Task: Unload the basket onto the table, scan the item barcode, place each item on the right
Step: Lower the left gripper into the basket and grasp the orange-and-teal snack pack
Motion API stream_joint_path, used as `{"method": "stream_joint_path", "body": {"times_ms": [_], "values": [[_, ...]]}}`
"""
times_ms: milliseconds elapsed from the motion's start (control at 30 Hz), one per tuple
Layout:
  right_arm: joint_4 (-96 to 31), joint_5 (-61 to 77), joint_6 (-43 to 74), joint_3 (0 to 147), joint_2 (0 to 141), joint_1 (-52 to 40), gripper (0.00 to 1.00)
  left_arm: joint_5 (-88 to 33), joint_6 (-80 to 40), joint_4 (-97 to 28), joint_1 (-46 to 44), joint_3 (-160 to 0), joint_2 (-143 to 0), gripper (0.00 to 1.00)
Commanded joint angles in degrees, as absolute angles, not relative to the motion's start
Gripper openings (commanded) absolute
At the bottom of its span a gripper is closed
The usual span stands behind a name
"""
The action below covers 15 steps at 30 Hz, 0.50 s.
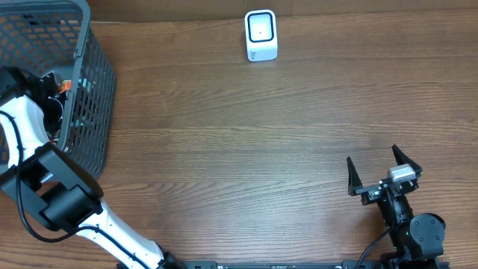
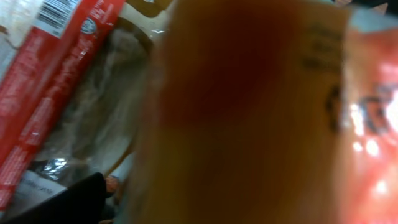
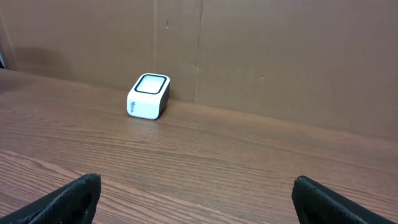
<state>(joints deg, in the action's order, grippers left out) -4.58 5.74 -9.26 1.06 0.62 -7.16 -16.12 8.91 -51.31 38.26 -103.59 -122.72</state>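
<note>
Count: two arms, two hands, one scanner, one basket; the packs in the basket cannot be fully counted, three are made out.

Left arm: reaches from the near-left edge over the rim into the basket; the left hand is down inside it among the goods; its fingers stand well apart, though the wrist view is filled by blurred packaging.

Right hand: near the right front corner, clear of everything; its two fingers are spread wide with nothing between them; it faces the scanner across bare wood.

Goods, seen in the left wrist view: one red pack lying slantwise at the left, with a barcode on a white label at its upper end; one clear bag beside and partly under it; one orange pack hard against the lens, too blurred to read. All lie in the basket, none on the tabletop.

Scanner: a small white box with a dark-edged window, upright at the far edge, near the middle, well apart from both the basket and the right hand.

Basket: dark grey mesh, at the far-left corner.

Surface: brown wood-grain tabletop; a plain brown board stands along its far side, just behind the scanner.
</note>
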Motion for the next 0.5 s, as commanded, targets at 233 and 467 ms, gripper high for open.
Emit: {"method": "stream_joint_path", "body": {"times_ms": [233,467], "values": [[-4.38,5.67,-9.47,0.47,0.23,-7.01,1.00,-15.84,10.13,-49.82,37.58,-104.42,-123.59,0.51],[-4.38,5.67,-9.45,0.47,0.23,-7.01,1.00,-14.37,10.09,-49.93,37.58,-105.58,-122.50,0.40]]}}
